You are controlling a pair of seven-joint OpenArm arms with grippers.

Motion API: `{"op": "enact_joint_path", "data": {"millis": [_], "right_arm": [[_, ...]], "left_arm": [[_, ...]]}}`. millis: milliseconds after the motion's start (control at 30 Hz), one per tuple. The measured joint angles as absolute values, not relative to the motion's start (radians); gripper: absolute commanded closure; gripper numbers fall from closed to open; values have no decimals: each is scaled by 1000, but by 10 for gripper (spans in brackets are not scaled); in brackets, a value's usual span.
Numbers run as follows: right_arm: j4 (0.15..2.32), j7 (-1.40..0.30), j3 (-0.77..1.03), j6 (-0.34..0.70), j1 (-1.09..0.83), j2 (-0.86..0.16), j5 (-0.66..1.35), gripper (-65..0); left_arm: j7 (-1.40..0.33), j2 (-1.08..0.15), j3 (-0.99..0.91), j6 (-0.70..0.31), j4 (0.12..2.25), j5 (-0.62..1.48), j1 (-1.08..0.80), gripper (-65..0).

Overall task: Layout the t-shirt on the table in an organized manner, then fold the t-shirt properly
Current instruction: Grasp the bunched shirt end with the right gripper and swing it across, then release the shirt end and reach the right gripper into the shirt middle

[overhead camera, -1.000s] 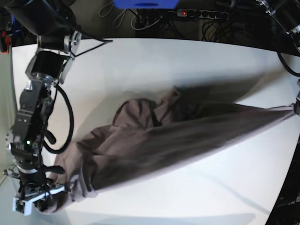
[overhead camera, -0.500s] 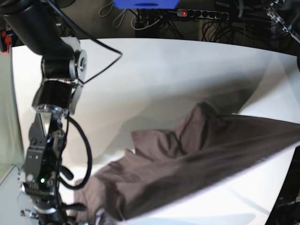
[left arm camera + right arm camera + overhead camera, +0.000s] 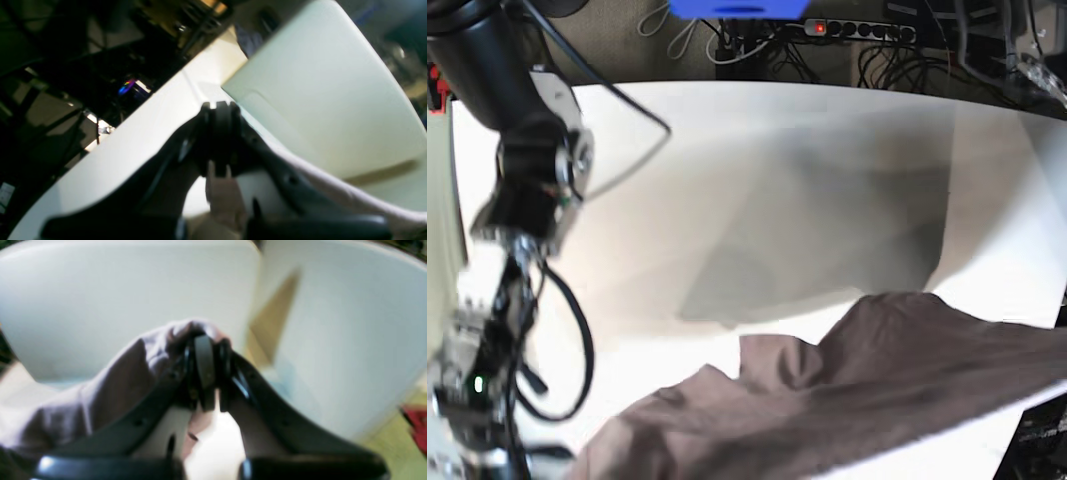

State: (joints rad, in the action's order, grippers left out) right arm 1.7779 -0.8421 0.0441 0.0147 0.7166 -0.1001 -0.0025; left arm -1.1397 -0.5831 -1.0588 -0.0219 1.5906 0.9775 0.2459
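- Across the near edge of the large white smooth matte surface [image 3: 757,170], the plain dusty mauve-pink cloth t-shirt [image 3: 847,400] hangs stretched in a long, wrinkled band, lifted clear of most of the surface.
- Under the shirt, a broad grey shadow lies on the surface toward its middle.
- Right tool [image 3: 205,371]: black, clenched on a bunched fold of the shirt [image 3: 110,386]; cloth wraps over the fingertips [image 3: 203,356] and trails away to one side in the right wrist view.
- Left tool [image 3: 218,136]: black, clenched; a pale pink strip of the shirt [image 3: 225,196] shows between the arms of the tool just behind the tips, pinched there.
- Left wrist view: the tool sits over the rim of the surface [image 3: 320,100], with dark clutter beyond the edge.
- Base view: the black right arm [image 3: 522,200] stands at the side of the surface, its tool out of frame below.
- Behind the far edge of the surface: a black power strip [image 3: 857,30] with a red light, tangled cables, and a blue object [image 3: 737,8].
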Motion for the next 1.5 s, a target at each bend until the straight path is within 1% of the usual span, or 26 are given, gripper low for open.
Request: {"op": "enact_joint_path", "data": {"millis": [167,267,400,500,600,700,800,900,1000,1167,1267,1333,1400,1500], "right_arm": [[1862,-855,50,24,539,-114,8,0],[1940,-849,86,83,442,-139,1,0],[1943,-847,154,159,368,-139,9,0],[1937,-856,196,163,313,-157,0,0],[1924,-850,200,164,278,-186,-4,0],[1919,-838,191,164,255,-203,2,0],[1918,-844,192,164,230,-207,-2,0],[1892,-845,191,164,223,-226,2,0],[1874,-835,193,165,181,-247,0,-53],[1821,-846,195,166,83,-260,-2,-205],[1822,-829,192,169,50,-300,8,-272],[1822,-842,218,168,46,-320,-3,-302],[1822,-838,284,168,56,-319,4,-334],[1821,-858,354,165,105,-322,-20,-361]], "left_arm": [[-1168,-491,-1055,-20,1591,1003,118,-3],[-1159,-467,-1057,-27,1589,1060,9,-3],[-1150,-411,-1060,-26,1583,1104,-113,-3],[-1155,-377,-1051,-28,1586,1144,-187,-3],[-1184,-326,-1029,-27,1583,1149,-262,-3],[-1275,-263,-973,-27,1578,1146,-280,-3],[-1291,-213,-967,-22,1571,1126,-300,-3],[-1345,-175,-975,-6,1536,1064,-321,-3],[-1357,-166,-972,-4,1526,1041,-320,-3],[-1351,-171,-979,-4,1525,1047,-322,-3],[-1353,-172,-979,-4,1525,1048,-318,-3],[-1347,-173,-978,-4,1525,1048,-318,-3],[-1348,-173,-976,-4,1525,1047,-317,-3],[-1348,-172,-974,-4,1525,1048,-315,-3]]}}
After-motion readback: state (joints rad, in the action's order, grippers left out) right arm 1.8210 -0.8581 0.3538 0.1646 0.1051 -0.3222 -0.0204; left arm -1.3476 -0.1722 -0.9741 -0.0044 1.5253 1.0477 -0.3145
